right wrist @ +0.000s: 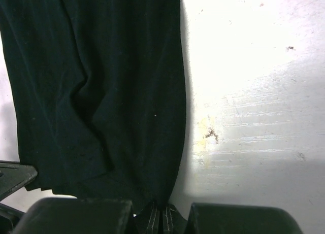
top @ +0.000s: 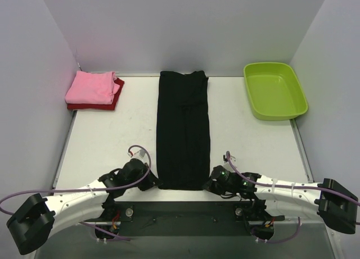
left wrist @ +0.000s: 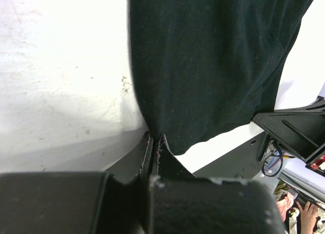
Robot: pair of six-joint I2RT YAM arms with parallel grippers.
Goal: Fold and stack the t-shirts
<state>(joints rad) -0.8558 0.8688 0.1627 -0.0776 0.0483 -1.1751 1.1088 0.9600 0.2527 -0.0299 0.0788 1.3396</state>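
The black t-shirt (top: 183, 130) lies folded into a long narrow strip down the middle of the table. My left gripper (top: 156, 184) is shut on its near left corner; in the left wrist view the black cloth (left wrist: 203, 66) runs into the closed left gripper (left wrist: 155, 138). My right gripper (top: 209, 185) is shut on the near right corner, where the black cloth (right wrist: 101, 92) enters the closed right gripper (right wrist: 161, 207). A folded pink t-shirt (top: 90, 87) rests on a folded dark red t-shirt (top: 112, 101) at the far left corner.
A lime-green plastic tub (top: 274, 90) stands at the far right of the white table (top: 107, 146). Grey walls close in the left, back and right sides. Purple cables loop off both arms near the table's front edge.
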